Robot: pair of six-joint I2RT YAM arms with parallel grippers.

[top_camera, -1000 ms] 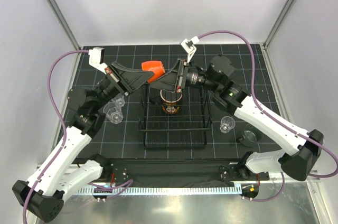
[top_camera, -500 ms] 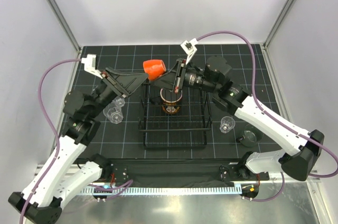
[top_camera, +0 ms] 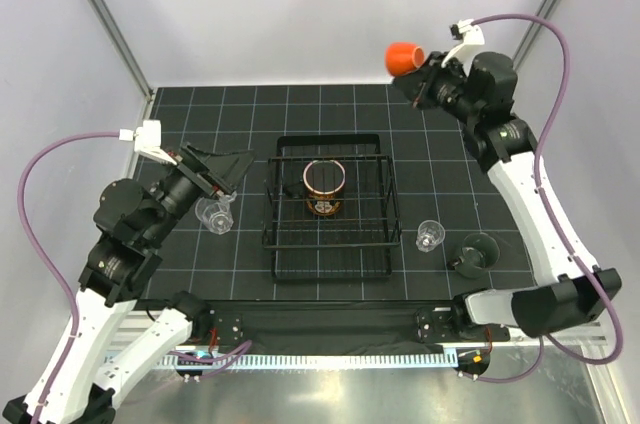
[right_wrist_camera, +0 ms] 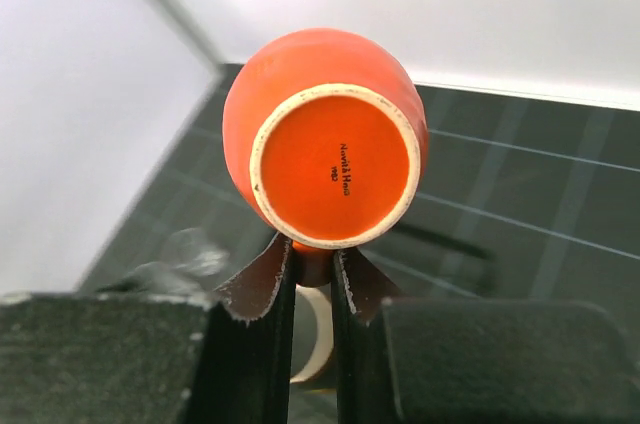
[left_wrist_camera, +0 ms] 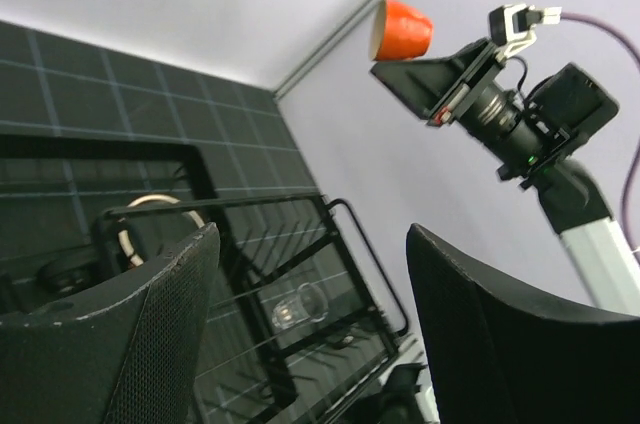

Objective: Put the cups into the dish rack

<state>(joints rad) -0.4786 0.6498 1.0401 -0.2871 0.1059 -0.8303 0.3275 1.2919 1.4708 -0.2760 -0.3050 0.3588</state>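
Note:
The small orange cup (top_camera: 404, 58) hangs high over the table's back right, and my right gripper (top_camera: 414, 75) is shut on its handle. From the right wrist I see the cup's base (right_wrist_camera: 333, 164) just above that gripper (right_wrist_camera: 310, 266). The black wire dish rack (top_camera: 384, 180) stands mid-table with the large dark mug (top_camera: 325, 187) inside. My left gripper (top_camera: 229, 165) is open and empty, left of the rack and above two clear cups (top_camera: 215, 215). The left wrist view shows the orange cup (left_wrist_camera: 402, 29), the rack (left_wrist_camera: 340, 212) and a clear cup (left_wrist_camera: 298, 306) beyond it.
Right of the rack, a clear cup (top_camera: 430, 235) and a grey-green cup (top_camera: 472, 254) sit on the black grid mat (top_camera: 200, 114). White walls and metal frame posts (top_camera: 110, 24) enclose the table.
The orange cup passed from my left gripper to my right above the rack. The left opened and drew back left; the right carried the cup toward the back right.

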